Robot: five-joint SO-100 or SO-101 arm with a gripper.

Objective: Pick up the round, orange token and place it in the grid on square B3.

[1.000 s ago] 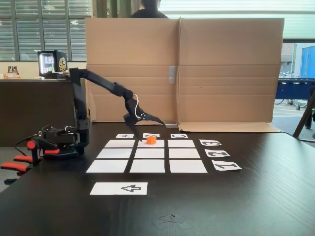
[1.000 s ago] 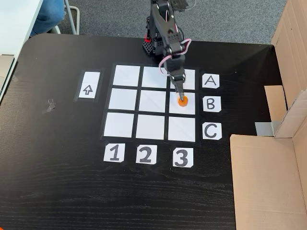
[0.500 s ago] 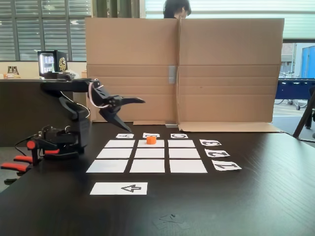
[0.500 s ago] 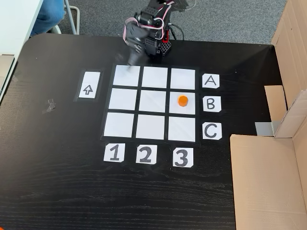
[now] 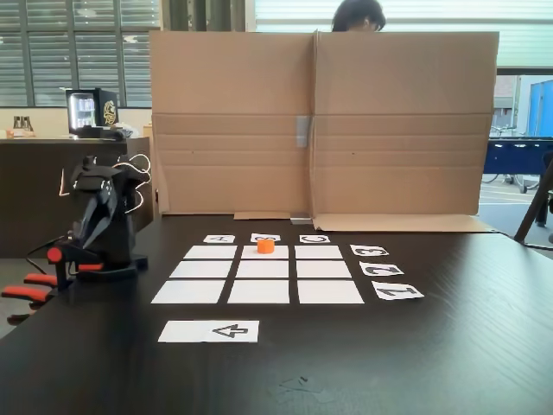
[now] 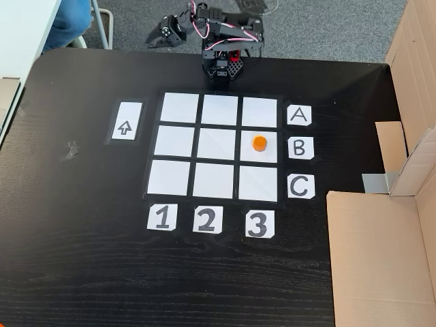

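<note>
The small bright-orange plastic cylinder token (image 6: 259,143) sits on white paper square B3 (image 6: 259,156), beside the B card. The black two-finger gripper (image 6: 165,33) is folded well away beyond the grid's (image 6: 181,142) A row; fingers' spread unclear.

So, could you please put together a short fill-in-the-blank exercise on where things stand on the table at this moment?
1. The token sits on the grid square in line with label B and number ____.
2. The token's colour is ____.
3. In the top-down fixed view, the white strip left of the grid carries a black ____.
4. The gripper is folded back near the arm's base and holds ____.

Missing words: 3; orange; arrow; nothing
</note>
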